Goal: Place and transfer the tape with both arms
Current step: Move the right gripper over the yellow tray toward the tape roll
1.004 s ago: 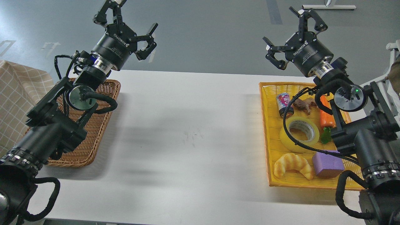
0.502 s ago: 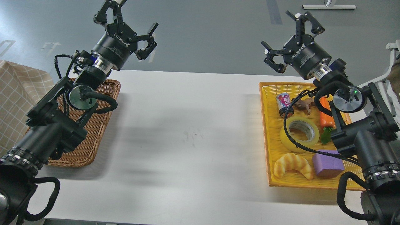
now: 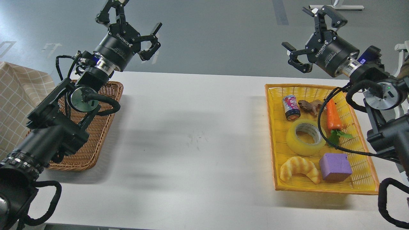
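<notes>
- tape [image 3: 305,137] lies flat in the yellow tray [image 3: 367,188], core hole facing up, axis vertical
- relative to tape: can [image 3: 291,107] behind, croissant toy [image 3: 299,168] in front, purple block [image 3: 335,167] front-right
- right end effector [image 3: 311,35] raised behind the tape, fingers spread, empty
- left end effector [image 3: 132,25] far left over the desk [image 3: 191,137], fingers spread, empty
</notes>
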`<state>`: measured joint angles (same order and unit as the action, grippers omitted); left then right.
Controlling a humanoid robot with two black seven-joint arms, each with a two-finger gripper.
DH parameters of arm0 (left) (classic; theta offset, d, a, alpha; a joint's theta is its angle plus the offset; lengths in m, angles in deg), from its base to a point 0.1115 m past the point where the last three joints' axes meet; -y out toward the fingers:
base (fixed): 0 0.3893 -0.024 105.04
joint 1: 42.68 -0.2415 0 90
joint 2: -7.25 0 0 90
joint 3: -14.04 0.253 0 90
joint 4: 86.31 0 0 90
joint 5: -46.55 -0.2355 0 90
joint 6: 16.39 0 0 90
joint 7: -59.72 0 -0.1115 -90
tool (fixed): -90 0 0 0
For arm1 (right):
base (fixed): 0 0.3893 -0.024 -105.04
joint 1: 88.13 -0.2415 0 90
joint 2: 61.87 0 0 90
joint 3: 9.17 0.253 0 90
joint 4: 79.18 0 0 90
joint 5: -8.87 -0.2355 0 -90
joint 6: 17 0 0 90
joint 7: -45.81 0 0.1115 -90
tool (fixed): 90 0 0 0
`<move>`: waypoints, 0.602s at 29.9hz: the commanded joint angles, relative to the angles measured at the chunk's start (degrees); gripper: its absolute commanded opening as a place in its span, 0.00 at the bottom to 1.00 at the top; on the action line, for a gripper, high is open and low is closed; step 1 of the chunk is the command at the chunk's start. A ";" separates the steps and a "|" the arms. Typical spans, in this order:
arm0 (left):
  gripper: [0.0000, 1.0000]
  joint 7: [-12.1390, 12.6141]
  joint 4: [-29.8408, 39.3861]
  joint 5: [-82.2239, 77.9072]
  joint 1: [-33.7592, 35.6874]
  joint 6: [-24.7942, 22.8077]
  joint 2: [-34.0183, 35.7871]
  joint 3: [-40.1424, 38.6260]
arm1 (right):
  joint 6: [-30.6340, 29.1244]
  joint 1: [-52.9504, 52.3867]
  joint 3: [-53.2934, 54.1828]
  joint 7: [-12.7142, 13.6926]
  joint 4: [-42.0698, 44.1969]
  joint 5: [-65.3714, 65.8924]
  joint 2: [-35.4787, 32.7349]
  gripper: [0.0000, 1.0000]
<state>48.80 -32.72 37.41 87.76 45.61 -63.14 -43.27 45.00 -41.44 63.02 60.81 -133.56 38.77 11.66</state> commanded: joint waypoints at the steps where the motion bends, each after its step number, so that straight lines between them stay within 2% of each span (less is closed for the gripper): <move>1: 0.98 0.01 0.11 -0.01 -0.01 0.00 0.08 0.00 | 0.00 -0.11 -6.78 0.03 -4.32 1.29 -6.79 1.00; 8: 0.98 0.01 0.11 -0.01 -0.01 0.00 0.08 0.00 | 0.00 -0.72 -17.34 0.12 -12.59 16.48 -17.17 1.00; 14: 0.98 0.01 0.20 -0.01 -0.01 0.00 0.34 0.00 | 0.00 -1.25 -23.40 0.64 -16.54 24.22 -23.50 1.00; 18: 0.98 0.01 0.20 -0.01 -0.01 0.00 0.34 0.00 | 0.00 -1.07 -24.82 0.64 -18.66 26.52 -25.27 1.00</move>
<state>48.81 -32.53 37.41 87.76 45.61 -62.81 -43.27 44.98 -42.61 39.13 61.44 -150.96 63.82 -12.40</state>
